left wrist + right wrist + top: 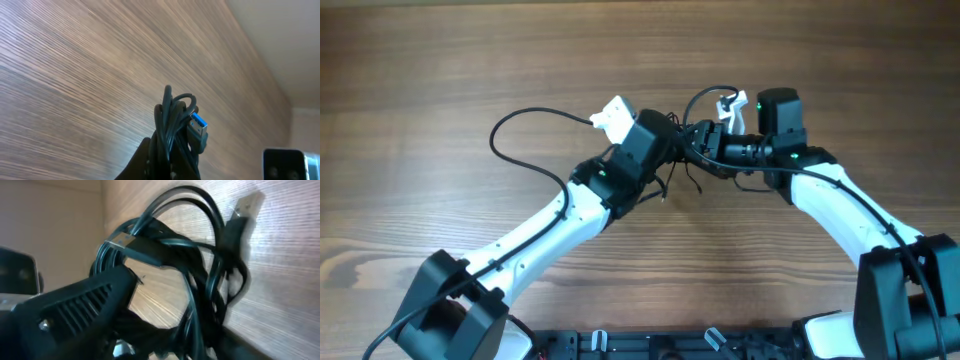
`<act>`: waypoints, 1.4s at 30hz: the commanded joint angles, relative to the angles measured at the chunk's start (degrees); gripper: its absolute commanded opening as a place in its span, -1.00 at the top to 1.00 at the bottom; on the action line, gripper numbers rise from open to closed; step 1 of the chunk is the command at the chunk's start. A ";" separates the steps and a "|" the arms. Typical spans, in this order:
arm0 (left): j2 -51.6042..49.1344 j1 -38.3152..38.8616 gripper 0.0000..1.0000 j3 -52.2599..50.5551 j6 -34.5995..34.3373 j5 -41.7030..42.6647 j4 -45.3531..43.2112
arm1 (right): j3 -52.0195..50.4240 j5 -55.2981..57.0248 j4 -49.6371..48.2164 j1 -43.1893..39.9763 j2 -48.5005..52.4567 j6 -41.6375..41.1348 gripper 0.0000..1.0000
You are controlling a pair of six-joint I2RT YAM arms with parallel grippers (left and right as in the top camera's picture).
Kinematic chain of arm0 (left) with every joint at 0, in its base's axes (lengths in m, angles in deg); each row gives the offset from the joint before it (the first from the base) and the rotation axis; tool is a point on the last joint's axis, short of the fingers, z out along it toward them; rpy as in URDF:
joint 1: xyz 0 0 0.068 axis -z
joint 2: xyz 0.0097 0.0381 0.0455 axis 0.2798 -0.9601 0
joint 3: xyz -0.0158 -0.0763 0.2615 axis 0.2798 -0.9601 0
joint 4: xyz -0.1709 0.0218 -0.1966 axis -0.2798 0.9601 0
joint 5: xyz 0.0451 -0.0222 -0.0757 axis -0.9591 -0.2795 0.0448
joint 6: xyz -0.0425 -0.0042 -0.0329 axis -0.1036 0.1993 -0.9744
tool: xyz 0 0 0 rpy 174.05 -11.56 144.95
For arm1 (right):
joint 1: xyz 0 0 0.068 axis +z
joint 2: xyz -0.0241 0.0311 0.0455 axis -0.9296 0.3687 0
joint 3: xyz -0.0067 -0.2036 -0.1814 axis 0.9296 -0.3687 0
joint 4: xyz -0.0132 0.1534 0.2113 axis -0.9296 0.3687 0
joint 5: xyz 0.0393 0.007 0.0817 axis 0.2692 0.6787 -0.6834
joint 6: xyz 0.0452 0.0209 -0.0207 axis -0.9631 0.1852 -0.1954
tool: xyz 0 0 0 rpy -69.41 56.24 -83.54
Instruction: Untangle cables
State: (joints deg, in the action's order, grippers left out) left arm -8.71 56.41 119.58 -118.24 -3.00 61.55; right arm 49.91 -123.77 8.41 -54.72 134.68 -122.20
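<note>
Overhead: fixed, straight down on table (440, 80), far enough back to take in left arm (550, 225) and right arm (840, 200), both entering from the bottom edge. Left wrist: low over the wood, facing forward along the tabletop, frame tilted, cable bundle (172, 122) close at bottom centre. Right wrist: nearest of the 3, bundle fills the frame, tabletop behind. All 3 share the bundle and the wood around it.
</note>
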 commanded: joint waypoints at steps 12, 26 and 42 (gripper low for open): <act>0.66 -15.67 0.92 0.17 3.19 23.67 -1.03 | 0.90 0.81 0.17 6.32 0.61 6.93 0.91; 0.66 -4.09 0.92 0.17 33.14 23.89 -8.09 | 0.90 -17.99 -10.23 -7.08 1.18 -0.90 0.91; 0.66 -4.44 0.92 0.17 30.42 40.19 -15.58 | 0.90 -6.84 0.96 -7.08 2.03 5.35 0.91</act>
State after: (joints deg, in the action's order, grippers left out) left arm -8.86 51.42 119.15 -89.63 24.59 47.76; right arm 50.41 -136.89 9.79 -61.95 135.14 -117.20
